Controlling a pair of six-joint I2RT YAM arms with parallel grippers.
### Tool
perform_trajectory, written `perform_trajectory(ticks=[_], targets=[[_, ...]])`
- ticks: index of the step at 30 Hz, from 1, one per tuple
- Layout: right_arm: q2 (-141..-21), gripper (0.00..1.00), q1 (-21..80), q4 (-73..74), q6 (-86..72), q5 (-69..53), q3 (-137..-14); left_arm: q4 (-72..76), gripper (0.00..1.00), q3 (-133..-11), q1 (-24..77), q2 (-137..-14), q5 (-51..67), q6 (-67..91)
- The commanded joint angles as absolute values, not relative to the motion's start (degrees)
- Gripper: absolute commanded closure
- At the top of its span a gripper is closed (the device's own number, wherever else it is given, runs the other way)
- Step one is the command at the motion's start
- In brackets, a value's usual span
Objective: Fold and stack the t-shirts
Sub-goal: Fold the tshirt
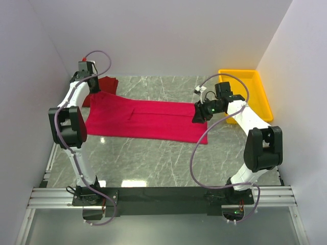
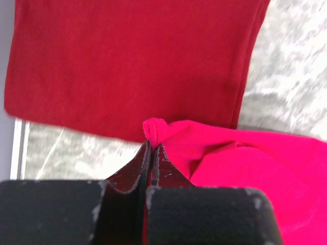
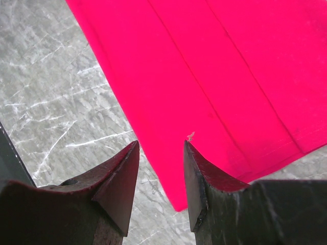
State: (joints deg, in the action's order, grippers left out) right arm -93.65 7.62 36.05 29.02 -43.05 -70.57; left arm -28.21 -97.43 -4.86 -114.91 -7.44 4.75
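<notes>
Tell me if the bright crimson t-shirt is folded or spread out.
Spread out: the crimson t-shirt lies as one long strip across the table, a corner pinched by the left fingers. Doubled lengthwise? Cannot tell.

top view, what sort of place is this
Probably a lab robot cell: white walls box in a marble-look table, left arm and right arm sit bolted to a rail, a shirt spread between them.

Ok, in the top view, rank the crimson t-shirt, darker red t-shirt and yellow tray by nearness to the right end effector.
1. crimson t-shirt: its right end lies under the right end effector.
2. yellow tray: close by, to its right.
3. darker red t-shirt: far left, past the crimson one.
</notes>
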Motion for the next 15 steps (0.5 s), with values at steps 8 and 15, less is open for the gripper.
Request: perform_trajectory(ticks=[8, 15], targets=[[-95.18, 0.53, 7.29, 35.86, 29.79, -42.54, -74.18, -26.37, 0.99, -111.26, -3.25, -124.10, -7.91, 5.71], [-95.54, 0.53, 7.29, 36.03, 30.06, -42.10, -73.83, -27.07, 0.81, -115.31, -3.25, -127.53, -10.98, 8.08]])
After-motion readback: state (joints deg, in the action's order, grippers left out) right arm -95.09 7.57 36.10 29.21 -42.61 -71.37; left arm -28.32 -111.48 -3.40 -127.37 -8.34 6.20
